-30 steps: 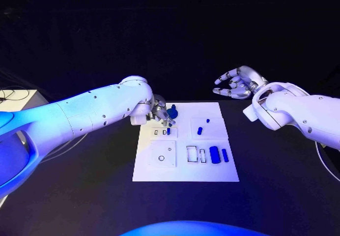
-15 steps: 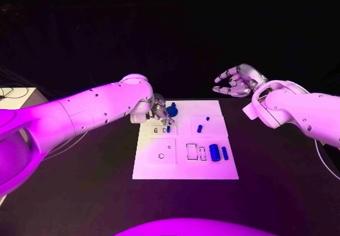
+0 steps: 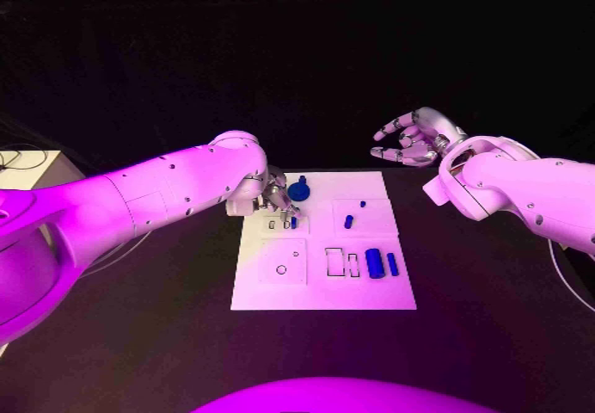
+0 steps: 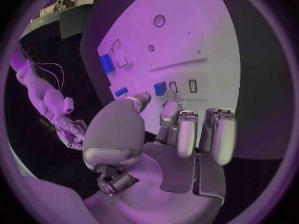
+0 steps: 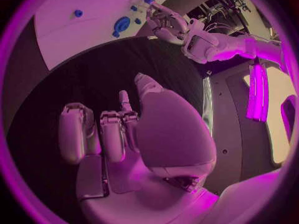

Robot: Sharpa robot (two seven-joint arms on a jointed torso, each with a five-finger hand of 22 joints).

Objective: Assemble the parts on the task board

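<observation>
The white task board (image 3: pixel 322 288) lies in the middle of the black table. My left hand (image 3: pixel 272 200) hangs over its far left corner above a small blue part (image 3: pixel 294 222) on the board, just beside two small slots (image 3: pixel 280 226). The left wrist view shows that part (image 4: pixel 160 88) on the board, beyond the empty thumb and fingers. A round blue part with a stem (image 3: pixel 302 185) stands just beyond my left hand. My right hand (image 3: pixel 409 138) is raised past the board's far right corner, fingers curled and empty.
On the board's right half lie a short blue peg (image 3: pixel 350 222), a tiny blue piece (image 3: pixel 364 204), a thick blue cylinder (image 3: pixel 375 263) and a thin blue bar (image 3: pixel 393 263). Rectangular slots (image 3: pixel 334 262) and a round hole (image 3: pixel 281 270) sit nearer me.
The whole view has shifted slightly. Both hands stay where they were relative to the board, and my left hand still hangs above the small blue part.
</observation>
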